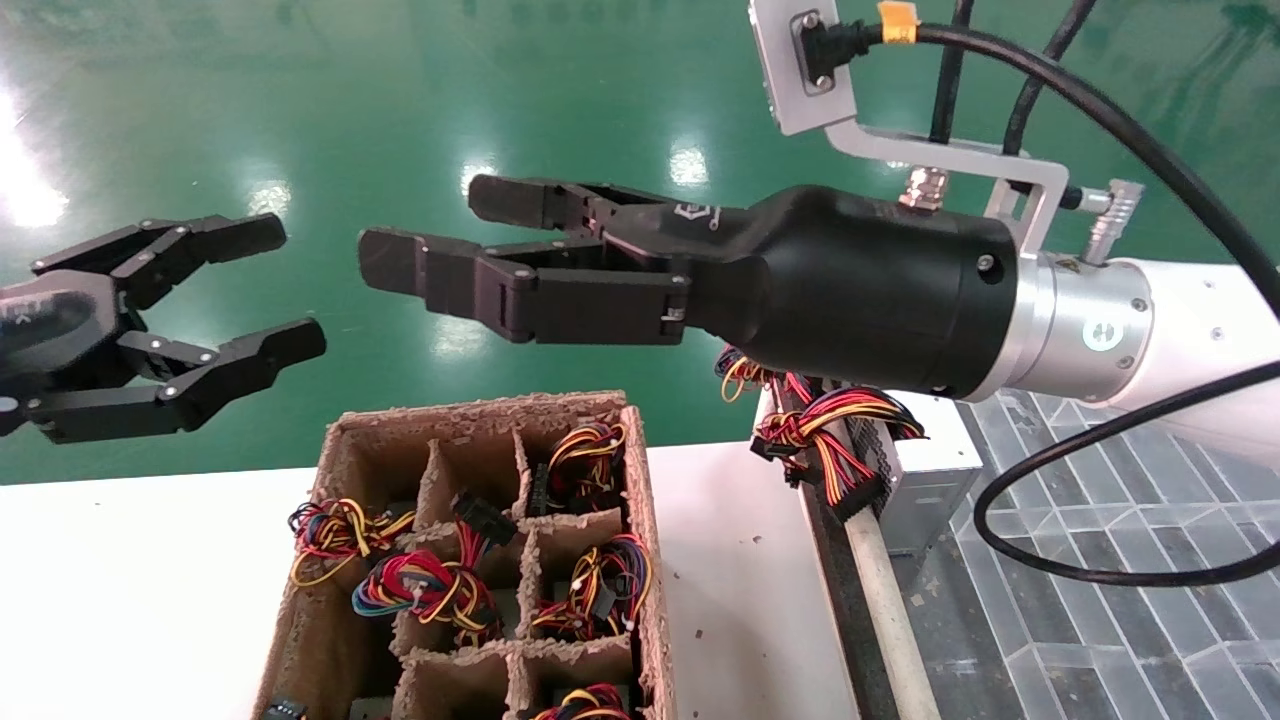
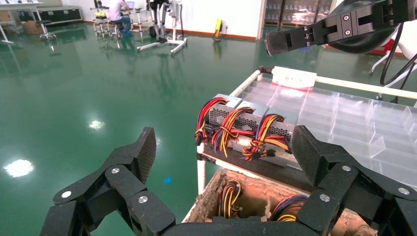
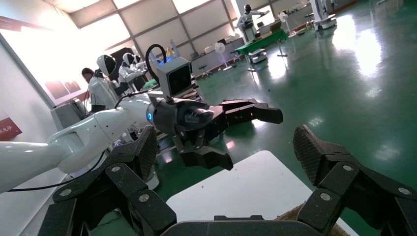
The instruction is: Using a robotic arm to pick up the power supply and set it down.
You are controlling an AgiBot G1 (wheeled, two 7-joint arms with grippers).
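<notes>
Some Chinese writing shows. The power supplies stand at the right cart's [image 1: 1100,600] far-left edge, wire bundles facing left. Right pincer [image 1: 440,240] and left pincer [image 1: 270,290] hover above, both wide, empty.

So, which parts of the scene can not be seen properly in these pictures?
- Power supplies, head view: the right gripper, open, and its arm hide most of the row; their count shows only in the left wrist view.
- Cardboard box, head view: its near end is cut off by the bottom edge.
- Box compartments, left wrist view: the open left gripper hides nearly all.
</notes>
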